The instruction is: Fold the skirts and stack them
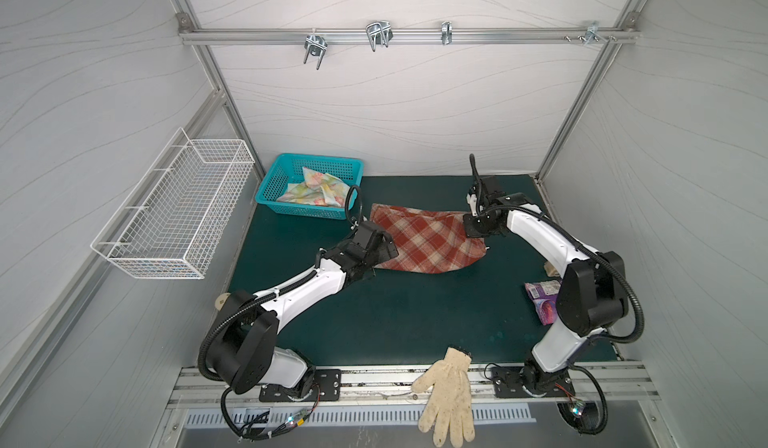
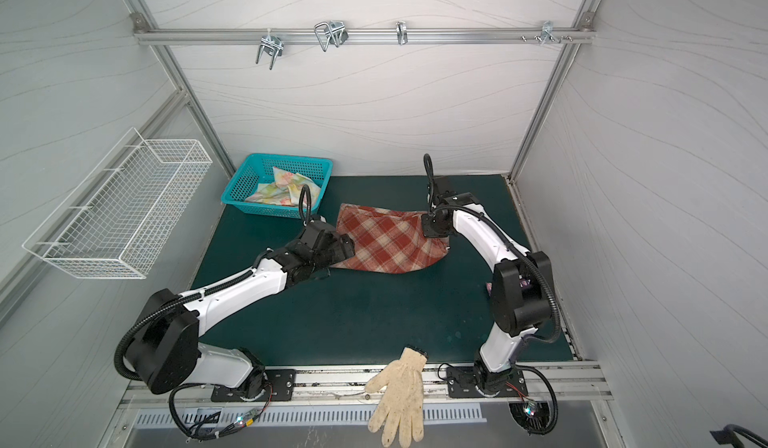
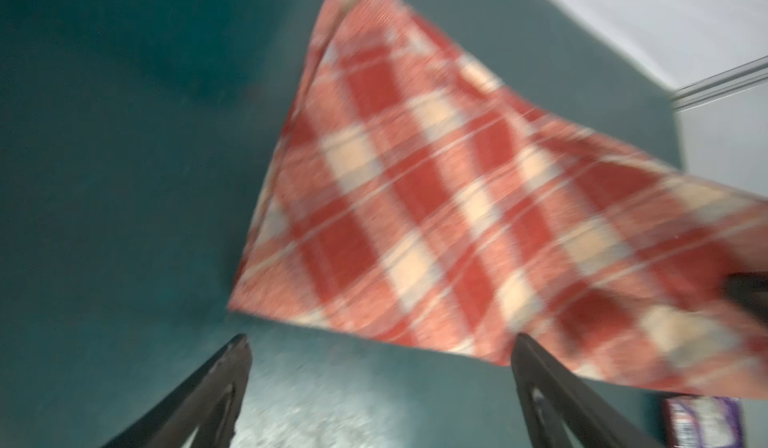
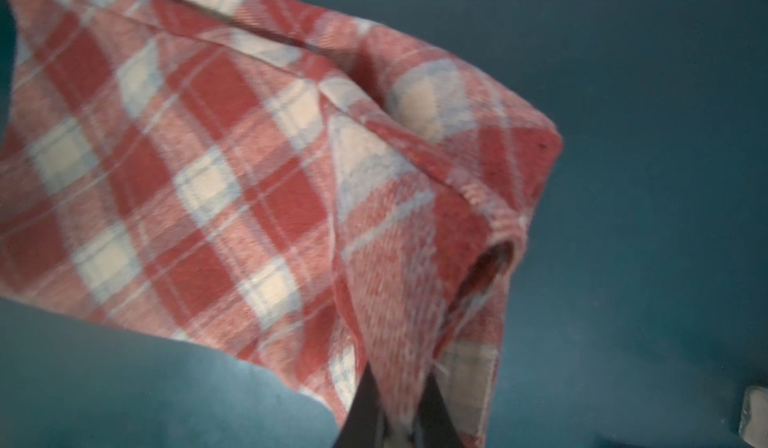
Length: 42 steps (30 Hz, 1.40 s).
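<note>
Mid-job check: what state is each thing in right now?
Plaid skirt: unfolded on the mat, one end pinched.
Floral skirt: crumpled in the basket.
Left gripper: open, empty, beside the plaid skirt.
Right gripper: shut on the plaid skirt.
Basket: upright, holding the floral skirt.
Glove: lying flat, untouched.

Even light; left wrist view blurred

Both top views high, looking down on whole table [image 1: 395, 313], both wrist views close over plaid skirt [image 3: 415, 200]
</note>
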### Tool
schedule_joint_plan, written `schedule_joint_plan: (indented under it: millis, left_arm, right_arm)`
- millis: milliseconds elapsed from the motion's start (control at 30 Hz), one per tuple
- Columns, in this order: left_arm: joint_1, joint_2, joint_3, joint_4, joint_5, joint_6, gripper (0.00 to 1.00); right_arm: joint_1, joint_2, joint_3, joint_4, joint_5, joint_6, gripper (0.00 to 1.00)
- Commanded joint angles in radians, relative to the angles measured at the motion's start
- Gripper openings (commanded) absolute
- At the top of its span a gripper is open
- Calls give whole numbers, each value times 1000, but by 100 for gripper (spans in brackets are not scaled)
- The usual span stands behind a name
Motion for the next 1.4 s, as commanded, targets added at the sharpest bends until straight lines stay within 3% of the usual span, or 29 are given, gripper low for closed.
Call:
schedule_joint_plan:
  millis: [0, 233, 533, 800, 933, 1300, 1367]
  left_arm:
    - [1, 49, 93, -36, 21, 42, 98]
    - [1, 185, 173, -21, 88, 41, 98]
    - [2, 325, 253, -11, 129, 27, 98]
    - [1, 432, 395, -69, 137, 46, 98]
    - [1, 468, 446, -79, 137, 52, 98]
    - [1, 578, 559, -107, 141, 70, 97]
    - [-1, 590, 566, -101, 156, 59, 97]
  right_arm:
    - [25, 32, 49, -81, 21, -2, 8]
    - [-23, 26, -45, -27, -55, 31, 12]
    - [-185, 15, -203, 82, -237, 77, 34]
    - [-307, 1, -315, 199, -353, 113, 83]
    - [-336, 20, -330, 224, -373, 112, 98]
    - [-333, 83, -382, 329, -459, 174, 99]
    - [-333, 91, -399, 351, -462, 185, 95]
